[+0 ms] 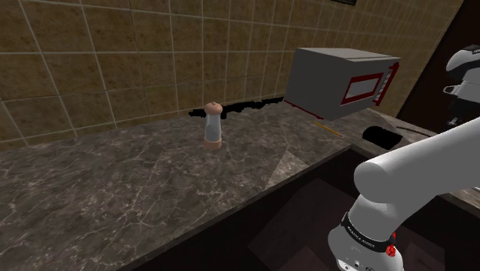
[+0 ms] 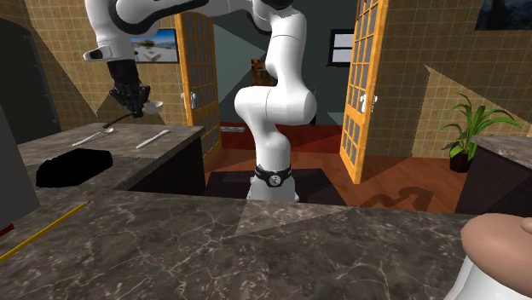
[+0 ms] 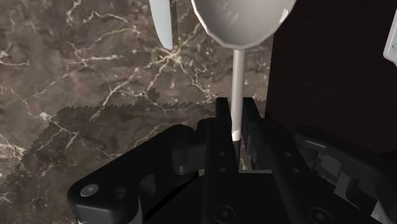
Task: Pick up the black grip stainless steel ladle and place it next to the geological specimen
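While the white arm stands tall off its base, it folds over at the top and drops its wrist back down, so the pincer hangs pointing at the marble bench underneath it. Pincer is clenched on the ladle. In the wrist view both black fingers squeeze the thin pale stem, and the rounded bowl sticks out just past the fingertips. So the ladle's up in the air with the pincer, and from the second exterior view it looks lifted clear of the bench.

Room-wise it's kinda tight right under there. Two flat pieces of cutlery lie on the bench below the pincer, a longer utensil on one side and a knife more or less under the ladle bowl. The wrist view has one flat grey blade just beside the bowl and another further off on the other side.

The bench edge is close too. Alongside the fingers the marble stops in a straight line and it goes dark past that. There's also a black cutout in the bench surface near the pincer, on the side away from the wall.

Well apart from the pincer, the bench opens into a long stretch of marble. A small shaker stands upright on it, and a grey box with red trim sits toward the tiled wall.
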You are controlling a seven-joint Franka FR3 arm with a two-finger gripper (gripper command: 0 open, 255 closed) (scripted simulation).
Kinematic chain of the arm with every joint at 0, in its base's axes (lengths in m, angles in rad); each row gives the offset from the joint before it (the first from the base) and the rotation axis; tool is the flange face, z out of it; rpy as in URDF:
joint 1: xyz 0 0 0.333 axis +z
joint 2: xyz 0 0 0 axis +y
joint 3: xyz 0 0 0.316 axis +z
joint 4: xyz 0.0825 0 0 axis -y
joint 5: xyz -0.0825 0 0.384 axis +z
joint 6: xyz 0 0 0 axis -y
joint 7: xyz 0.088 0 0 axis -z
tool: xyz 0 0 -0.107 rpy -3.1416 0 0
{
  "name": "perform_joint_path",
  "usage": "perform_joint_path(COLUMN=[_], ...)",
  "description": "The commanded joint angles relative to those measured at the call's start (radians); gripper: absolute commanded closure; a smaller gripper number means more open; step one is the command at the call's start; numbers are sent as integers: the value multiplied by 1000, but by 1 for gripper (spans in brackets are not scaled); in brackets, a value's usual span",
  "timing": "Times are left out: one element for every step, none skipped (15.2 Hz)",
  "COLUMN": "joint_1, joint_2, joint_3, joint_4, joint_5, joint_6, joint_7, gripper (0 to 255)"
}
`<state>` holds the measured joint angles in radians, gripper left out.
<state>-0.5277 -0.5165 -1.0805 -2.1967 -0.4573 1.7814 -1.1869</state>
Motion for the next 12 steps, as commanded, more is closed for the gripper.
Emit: perform_joint_path(joint_1=[10, 13, 17, 20, 24, 29, 34, 39, 45, 51, 58, 65], joint_2=[12, 16, 19, 23, 28, 32, 37, 43, 48, 54, 60, 66], joint_3=[-28, -37, -46, -56, -65, -75, -86, -97, -108, -120, -132, -145], joint_4=[-14, -23, -33, -42, -51, -59, -68, -76, -84, -92, -100, -108], joint_5=[-3, -5, -7, -8, -9, -10, -11, -12, -13, -13, -13, -13], joint_6=[31, 45, 59, 73, 87, 101, 116, 130, 145, 160, 175, 190], joint_7=[-9, -9, -9, -9, -10, -10, -11, -12, -13, -14, -15, -17], gripper=[255, 255, 255, 255, 255, 255, 255, 255, 255, 255, 255, 255])
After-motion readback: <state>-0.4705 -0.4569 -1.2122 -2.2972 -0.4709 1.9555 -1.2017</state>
